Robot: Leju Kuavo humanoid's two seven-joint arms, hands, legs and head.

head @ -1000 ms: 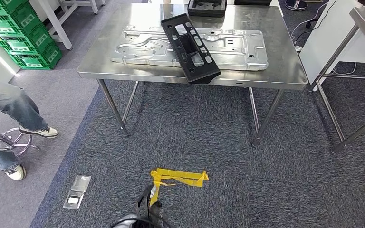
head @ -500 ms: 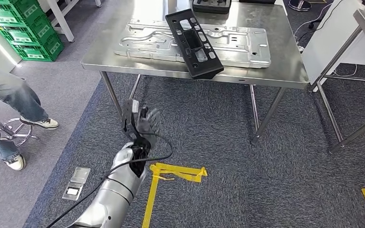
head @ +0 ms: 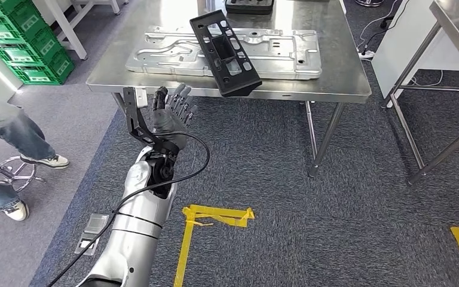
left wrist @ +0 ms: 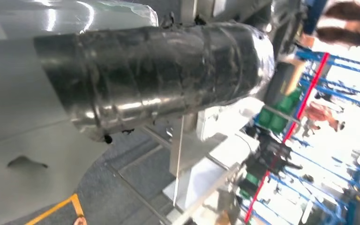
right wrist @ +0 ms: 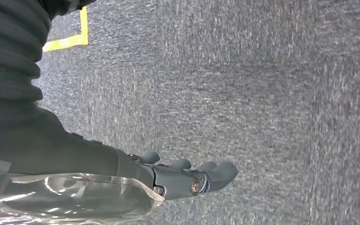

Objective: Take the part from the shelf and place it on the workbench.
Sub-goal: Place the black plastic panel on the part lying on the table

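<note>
A long black plastic part (head: 224, 52) lies slantwise on the steel workbench (head: 340, 88), resting across a large silver stamped plate (head: 155, 57), with its near end close to the front edge. My left hand (head: 170, 116) is raised in front of the bench's front left edge, below the tabletop, fingers spread and holding nothing. It is apart from the black part. In the right wrist view my right hand (right wrist: 187, 176) hangs over the grey carpet with its fingers stretched out and nothing in them.
Another black part (head: 250, 6) sits at the bench's far edge. Green crates (head: 24, 48) are stacked at the far left. A person's legs (head: 6, 131) and a stool (head: 18, 170) are at the left. A second table (head: 448, 36) stands at the right. Yellow tape (head: 215, 213) marks the carpet.
My left arm has swung up from the bottom edge to just below the bench's front edge, fingers spread. The camera has shifted a little; the black part lies as before.
</note>
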